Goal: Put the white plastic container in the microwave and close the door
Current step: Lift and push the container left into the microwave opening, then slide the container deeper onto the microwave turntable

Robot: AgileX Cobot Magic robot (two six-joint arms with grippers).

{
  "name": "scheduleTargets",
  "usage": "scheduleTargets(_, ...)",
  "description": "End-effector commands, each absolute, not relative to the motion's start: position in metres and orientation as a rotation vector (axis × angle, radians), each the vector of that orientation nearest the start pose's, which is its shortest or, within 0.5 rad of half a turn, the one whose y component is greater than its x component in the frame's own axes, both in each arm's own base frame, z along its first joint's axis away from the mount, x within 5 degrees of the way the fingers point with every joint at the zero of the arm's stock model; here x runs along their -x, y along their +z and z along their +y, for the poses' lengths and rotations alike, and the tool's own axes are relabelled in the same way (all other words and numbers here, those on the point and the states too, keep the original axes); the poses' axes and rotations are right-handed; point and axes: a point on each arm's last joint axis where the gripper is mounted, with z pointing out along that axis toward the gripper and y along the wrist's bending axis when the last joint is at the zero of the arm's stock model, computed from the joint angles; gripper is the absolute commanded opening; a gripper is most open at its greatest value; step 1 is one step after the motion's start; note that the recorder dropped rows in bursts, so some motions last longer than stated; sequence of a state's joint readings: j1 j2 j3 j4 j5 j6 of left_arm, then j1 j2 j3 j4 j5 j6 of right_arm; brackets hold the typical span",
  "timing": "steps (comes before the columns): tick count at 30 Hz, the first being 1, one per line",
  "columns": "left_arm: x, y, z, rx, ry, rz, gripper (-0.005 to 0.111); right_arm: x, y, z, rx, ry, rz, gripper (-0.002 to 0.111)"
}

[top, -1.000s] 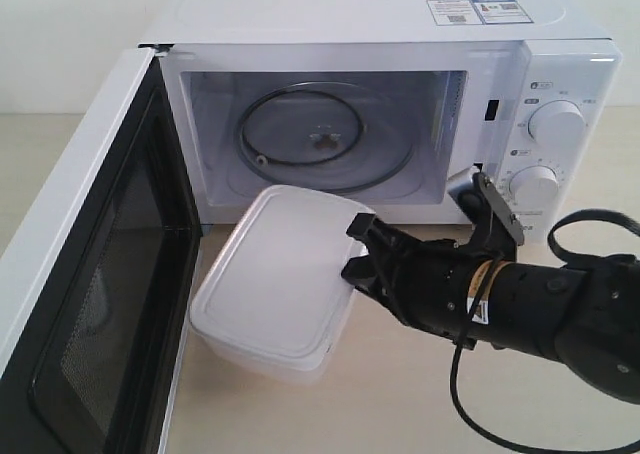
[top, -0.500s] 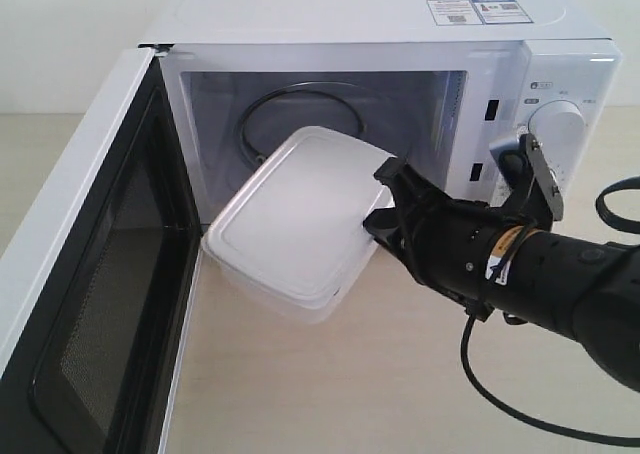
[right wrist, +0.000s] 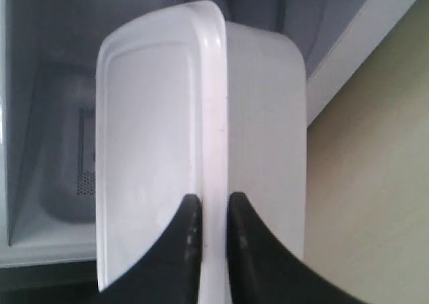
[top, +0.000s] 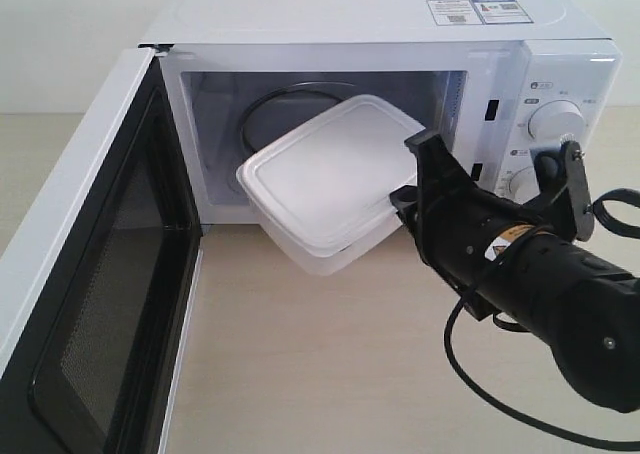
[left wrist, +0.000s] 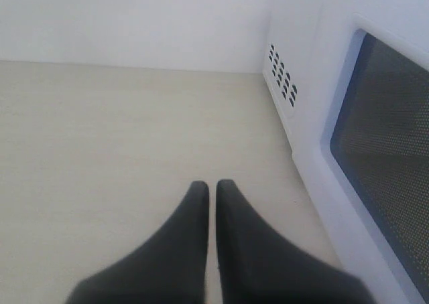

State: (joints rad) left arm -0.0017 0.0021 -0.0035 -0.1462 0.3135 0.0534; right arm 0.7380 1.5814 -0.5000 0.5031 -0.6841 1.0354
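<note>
white microwave (top: 350, 14), blue-and-white stickers (top: 478, 11) on its top, white dials (top: 556, 124). its door (top: 60, 224) is white with a black dotted mesh window (top: 105, 314). the white plastic container (top: 330, 169) is milky white, the right end effector (right wrist: 209, 202) black, the bench (top: 300, 364) before the microwave pale beige.

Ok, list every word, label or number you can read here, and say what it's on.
Stickers on the microwave top: print and code square, too small to read.
Markings by the upper dial: too small to read.
Label on the black arm: blurred.
Nothing legible anywhere.
</note>
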Motion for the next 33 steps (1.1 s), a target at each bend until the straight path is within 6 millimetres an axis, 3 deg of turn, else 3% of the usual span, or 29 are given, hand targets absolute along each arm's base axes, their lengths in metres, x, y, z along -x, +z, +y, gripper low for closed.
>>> scheduleTargets(1, -0.054, 0.186, -0.004, 0.041, -0.096, 1.787, 0.004, -0.227, 0.173, 0.165, -1.054, 1.161, 1.805, 0.0)
scheduleTargets(8, -0.054, 0.186, -0.004, 0.041, -0.096, 1.787, 0.004, -0.226, 0.146, 0.182, -1.234, 1.204, 1.705, 0.0)
scheduleTargets(11, -0.054, 0.186, -0.004, 0.041, -0.096, 1.787, 0.004, -0.233, 0.143, 0.193, -1.229, 1.219, 1.693, 0.0)
scheduleTargets(28, -0.054, 0.186, -0.005, 0.02, -0.113, 1.788, 0.004, -0.274, 0.176, 0.222, -1.149, 1.079, 1.615, 0.0)
scheduleTargets(33, -0.054, 0.186, -0.005, 0.02, -0.113, 1.788, 0.004, -0.288, 0.174, 0.239, -1.121, 1.07, 1.634, 0.0)
